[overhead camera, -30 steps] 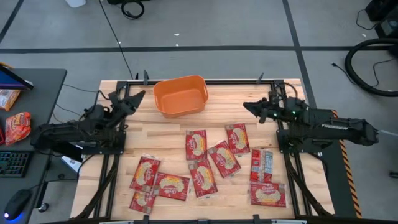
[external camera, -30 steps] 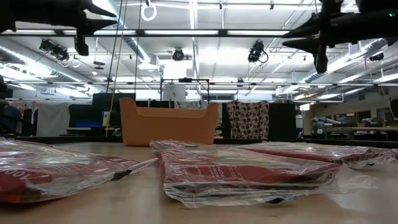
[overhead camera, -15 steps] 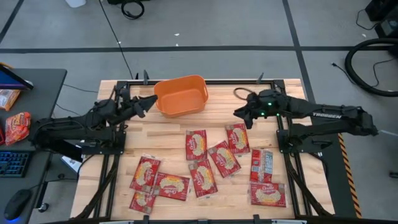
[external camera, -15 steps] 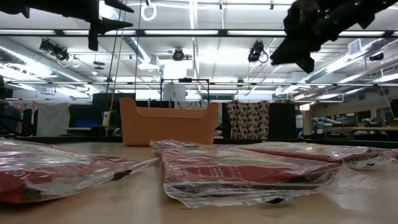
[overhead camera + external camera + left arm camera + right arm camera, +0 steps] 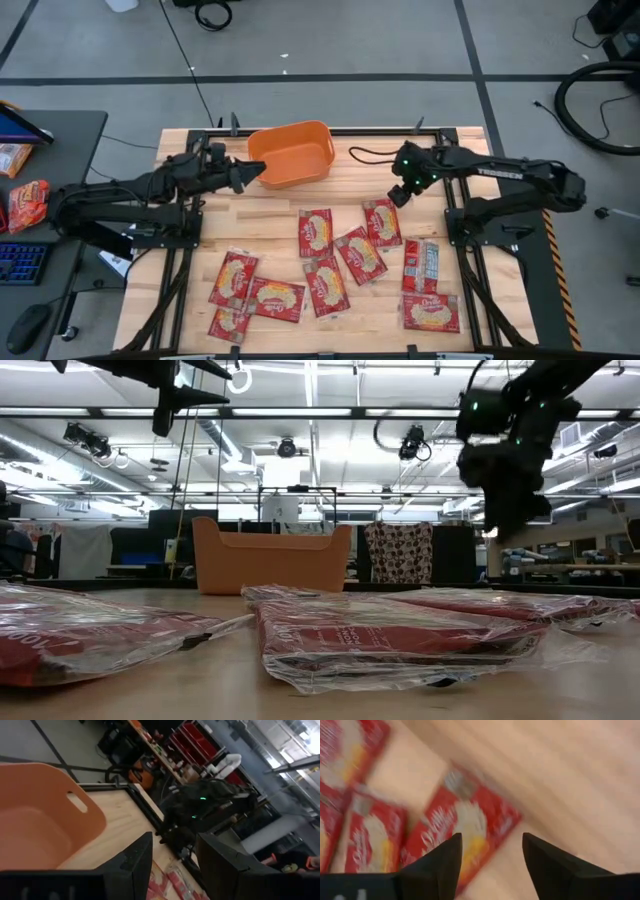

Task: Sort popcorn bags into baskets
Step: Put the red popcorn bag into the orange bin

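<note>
Several red popcorn bags lie flat on the wooden table, among them one (image 5: 382, 222), one (image 5: 316, 232) and one (image 5: 233, 277). The orange basket (image 5: 291, 153) stands at the table's far middle. My left gripper (image 5: 256, 176) hangs open and level in the air beside the basket's near left corner (image 5: 75, 835), touching nothing. My right gripper (image 5: 398, 196) is open and points steeply down above a popcorn bag (image 5: 462, 832), clear of it. In the low view my right gripper (image 5: 510, 525) hangs low over the bags.
A black metal frame (image 5: 450, 130) runs around the table. A cable (image 5: 365, 155) loops on the wood right of the basket. A side table at the left holds an orange-red snack packet (image 5: 28, 205) and a keyboard. Bare wood lies between basket and bags.
My left gripper has gone toward the table's right edge, up beside the basket's near left corner, and has levelled out. My right gripper has swung toward the table's near edge and sunk, tipping from level to steeply downward over the bags. The bags and the basket have stayed put.
</note>
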`<action>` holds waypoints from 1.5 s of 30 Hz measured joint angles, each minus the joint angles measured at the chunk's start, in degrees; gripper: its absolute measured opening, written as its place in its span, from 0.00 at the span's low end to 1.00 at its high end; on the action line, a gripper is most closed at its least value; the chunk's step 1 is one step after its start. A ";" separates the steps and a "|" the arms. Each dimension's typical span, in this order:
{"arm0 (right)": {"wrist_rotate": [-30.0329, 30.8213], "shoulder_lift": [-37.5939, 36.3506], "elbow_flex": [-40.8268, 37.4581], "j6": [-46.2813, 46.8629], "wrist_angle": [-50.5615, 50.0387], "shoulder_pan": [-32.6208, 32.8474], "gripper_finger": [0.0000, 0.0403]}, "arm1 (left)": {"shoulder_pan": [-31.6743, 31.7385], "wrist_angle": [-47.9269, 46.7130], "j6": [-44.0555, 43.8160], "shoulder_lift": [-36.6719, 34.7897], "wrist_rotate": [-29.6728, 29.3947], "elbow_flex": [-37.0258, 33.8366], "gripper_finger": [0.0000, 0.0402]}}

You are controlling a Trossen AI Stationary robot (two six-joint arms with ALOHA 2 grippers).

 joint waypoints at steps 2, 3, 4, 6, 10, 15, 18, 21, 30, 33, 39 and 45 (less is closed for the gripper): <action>-2.38 2.39 -0.12 0.02 -1.53 -1.02 0.55 | 0.00 -0.11 0.00 -0.02 1.45 0.51 0.39; -3.30 3.57 -0.39 0.11 -1.64 -1.35 0.56 | 0.00 -0.12 0.00 -0.06 2.25 0.61 0.39; -4.09 4.85 -0.78 0.32 -1.70 -1.58 0.56 | 0.00 -0.15 -0.01 -0.15 2.95 0.62 0.39; -5.10 7.29 -1.94 0.29 -1.21 -1.96 0.56 | 0.00 -0.14 -0.10 -0.17 3.98 0.62 0.39; -7.67 10.88 -4.60 1.01 3.35 -1.91 0.56 | 0.00 -0.67 -1.63 -0.11 5.13 0.62 0.39; -10.92 13.89 -7.71 3.26 12.15 -1.75 0.55 | 0.00 -1.18 -3.90 -0.11 6.22 0.62 0.39; -12.49 15.14 -8.41 4.04 15.69 -1.75 0.51 | 0.00 -1.14 -5.54 -0.11 8.28 0.62 0.39; -11.96 16.27 -8.61 3.83 16.48 -1.81 0.46 | 0.00 -1.07 -6.17 -0.11 9.84 0.62 0.39; -10.48 17.17 -8.73 -0.97 17.00 -1.88 0.27 | -0.01 -0.89 -8.33 -0.11 12.58 0.62 0.39; -9.81 17.18 -8.79 -1.54 17.20 -1.86 0.19 | 0.00 -0.88 -9.14 -0.11 12.65 0.60 0.39; -8.52 16.03 -8.85 -2.29 18.79 -1.79 0.05 | 0.00 -0.38 -9.09 -0.13 12.63 0.60 0.39; -8.03 11.25 -8.53 -3.06 18.23 -1.71 0.02 | 0.00 -0.16 -9.03 -0.13 12.58 0.60 0.39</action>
